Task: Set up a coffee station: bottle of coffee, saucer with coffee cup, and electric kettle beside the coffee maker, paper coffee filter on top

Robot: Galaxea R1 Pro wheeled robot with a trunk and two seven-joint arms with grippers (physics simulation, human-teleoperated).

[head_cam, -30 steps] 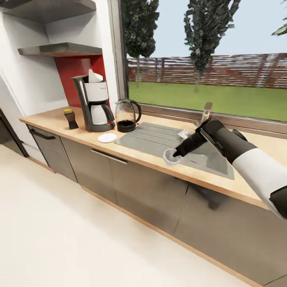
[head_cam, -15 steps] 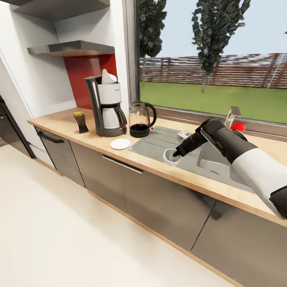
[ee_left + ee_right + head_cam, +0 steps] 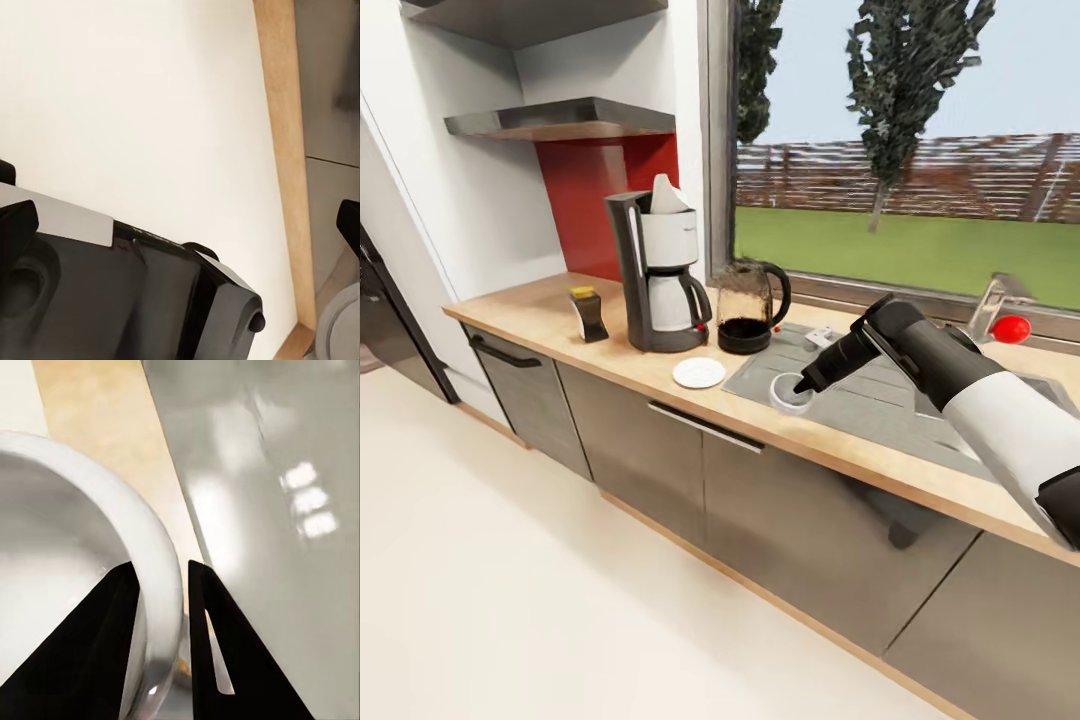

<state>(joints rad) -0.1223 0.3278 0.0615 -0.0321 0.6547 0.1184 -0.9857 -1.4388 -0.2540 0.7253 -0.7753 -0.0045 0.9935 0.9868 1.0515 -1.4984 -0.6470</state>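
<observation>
The coffee maker (image 3: 660,272) stands on the kitchen countertop (image 3: 535,300) below the kitchen shelf (image 3: 560,118), with the paper coffee filter (image 3: 665,195) on top. The bottle of coffee (image 3: 590,314) is on its left and the electric kettle (image 3: 748,306) on its right. In front lies the saucer (image 3: 699,373), with nothing on it. My right gripper (image 3: 800,385) is shut on the rim of the coffee cup (image 3: 790,394), right of the saucer at the drainboard's front edge. In the right wrist view the cup (image 3: 67,547) wall sits between the fingers (image 3: 217,652). My left gripper (image 3: 180,225) is open over the floor.
A grey sink drainboard (image 3: 860,385) lies right of the kettle, with a faucet (image 3: 1000,295) and a red knob (image 3: 1011,328) behind it. Dark cabinet fronts (image 3: 660,460) run under the counter. Pale floor (image 3: 510,600) stretches in front. The left wrist view shows my dark base (image 3: 112,300).
The whole view has shifted as the robot moves left along the counter. My right gripper with the cup now stands closer to the saucer and kettle.
</observation>
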